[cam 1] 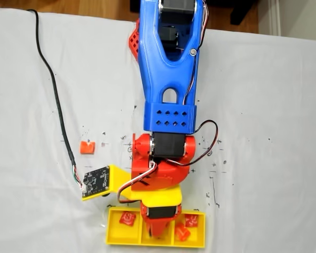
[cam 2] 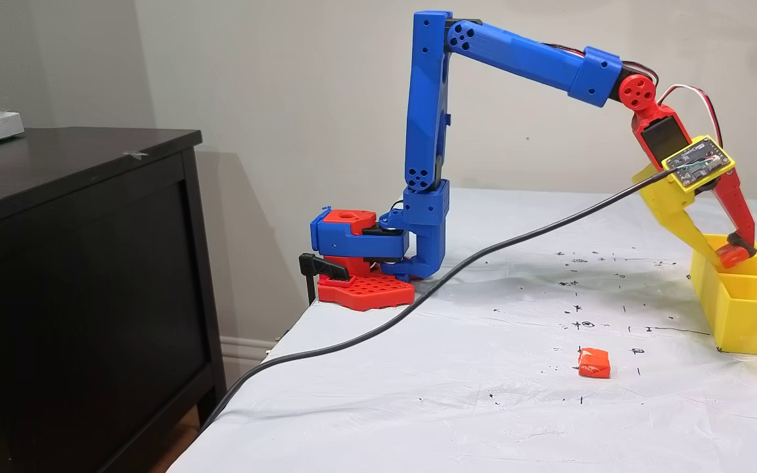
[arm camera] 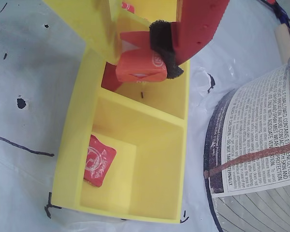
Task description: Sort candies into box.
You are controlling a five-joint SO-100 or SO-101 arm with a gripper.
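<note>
Hanging over the middle compartment of the box [arm camera: 72, 159], the hand [arm camera: 147, 60] is seen closed on an orange candy [arm camera: 141, 66], pinched between a yellow finger and a red one with a black pad. A red candy [arm camera: 98, 160] lies in the end compartment in the wrist view. Another orange candy [cam 2: 593, 362] rests on the white surface [cam 2: 483, 394], well apart from the box.

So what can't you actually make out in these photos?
- Middle compartment of the box floor: hidden by the arm in the top-down fixed view.
- Printed container: cut off by the wrist view's right edge.
- Candy in the tool: wrapper print too blurred to read.
</note>
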